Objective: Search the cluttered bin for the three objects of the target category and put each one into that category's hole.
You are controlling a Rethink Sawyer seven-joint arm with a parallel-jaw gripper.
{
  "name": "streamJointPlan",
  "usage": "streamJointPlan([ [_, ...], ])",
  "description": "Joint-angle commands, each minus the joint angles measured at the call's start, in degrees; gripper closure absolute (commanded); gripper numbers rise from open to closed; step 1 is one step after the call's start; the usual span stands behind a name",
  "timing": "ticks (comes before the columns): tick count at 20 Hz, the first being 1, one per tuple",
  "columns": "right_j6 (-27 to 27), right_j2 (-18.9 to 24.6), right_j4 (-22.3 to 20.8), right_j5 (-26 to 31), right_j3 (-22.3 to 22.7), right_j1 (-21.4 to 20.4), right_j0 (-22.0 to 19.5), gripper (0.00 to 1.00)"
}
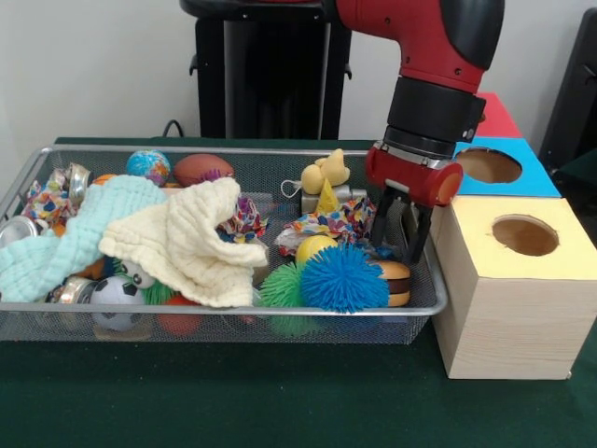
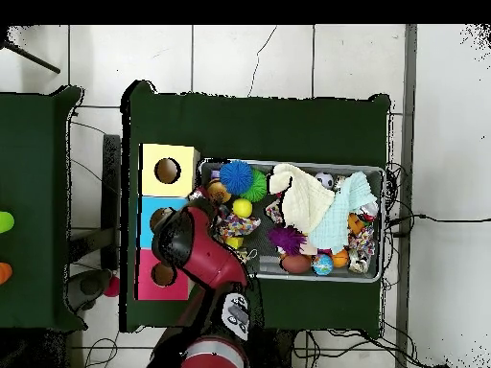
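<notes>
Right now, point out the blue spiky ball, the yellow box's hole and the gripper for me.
blue spiky ball [image 1: 344,277]: front view, middle of its spiky surface.
yellow box's hole [image 1: 525,235]: front view, dark middle of the round opening.
gripper [image 1: 396,245]: front view, midway between its fingertips, inside the bin's right end.

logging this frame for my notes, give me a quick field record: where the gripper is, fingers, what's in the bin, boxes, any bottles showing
gripper: gripper low inside the bin, at the end next to the boxes
fingers: open, nothing between them
bin contents: pale yellow cloth, mint cloth, blue spiky ball, green spiky ball, football, cans
boxes: yellow box, blue box, red box
bottles: none visible
</notes>
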Motion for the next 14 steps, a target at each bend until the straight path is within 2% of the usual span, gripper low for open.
streamJointPlan([
  [1,11.5,0.4,4.4,8.3,2.2,1.0,3.7,0.00],
  [6,10.9,-4.8,6.8,14.3,1.7,-0.2,7.9,0.00],
  [10,14.0,-6.7,9.0,16.2,1.9,0.1,9.7,0.00],
  [14,14.0,-7.8,8.8,17.1,1.6,0.9,10.0,0.00],
])
